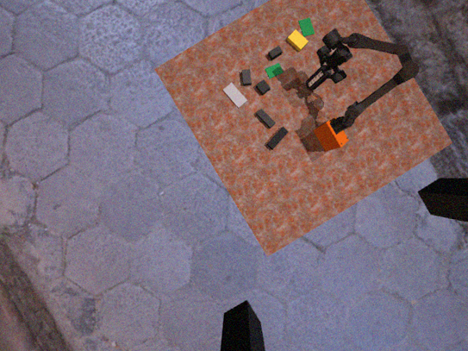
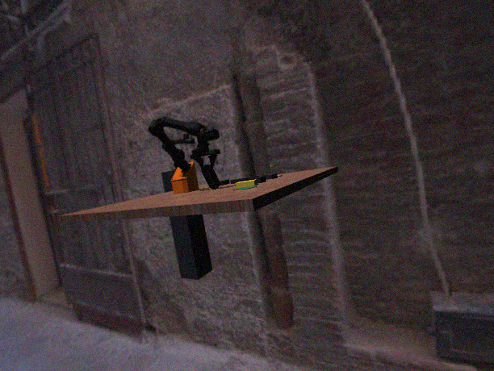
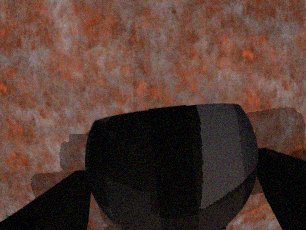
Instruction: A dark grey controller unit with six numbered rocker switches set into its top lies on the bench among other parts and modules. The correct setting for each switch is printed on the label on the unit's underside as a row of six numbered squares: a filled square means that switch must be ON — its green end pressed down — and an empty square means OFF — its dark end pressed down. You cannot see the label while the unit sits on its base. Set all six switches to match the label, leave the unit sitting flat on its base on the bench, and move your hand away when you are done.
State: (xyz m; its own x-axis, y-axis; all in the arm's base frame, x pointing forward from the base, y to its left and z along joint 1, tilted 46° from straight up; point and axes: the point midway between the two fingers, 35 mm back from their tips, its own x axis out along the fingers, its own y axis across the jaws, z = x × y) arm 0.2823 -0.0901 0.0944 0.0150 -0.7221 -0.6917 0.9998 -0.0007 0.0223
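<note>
Gripper [image 1: 325,70] [image 2: 207,162] [image 3: 173,171]: in the wrist view its two fingers stand wide, one on each side of a dark body, so I judge it clenched on that body. I take this to be the controller unit [image 1: 317,79] [image 2: 210,177] [image 3: 145,165]. It slants down from my fingers, its low end near the bench [image 1: 269,205] [image 2: 194,202] [image 3: 150,50]; contact there cannot be confirmed. A pale, broken row shows along it from above, possibly the label.

Progress: unit apparently picked up and tilted. Whether the label has been read, or any switch set, is not shown. Left, as I judge it: match all six switches, seat the unit flat on its base, withdraw my hand.

Farther out: yellow block [image 1: 297,40] [image 2: 245,184] near two green plates, white plate [image 1: 235,95] beyond, dark modules around.

Hard to make out: the squares are too small to read; no rocker or its green end can be made out; the wrist view shows mostly shadowed casing, cut off below. Identification of the unit remains tentative.
</note>
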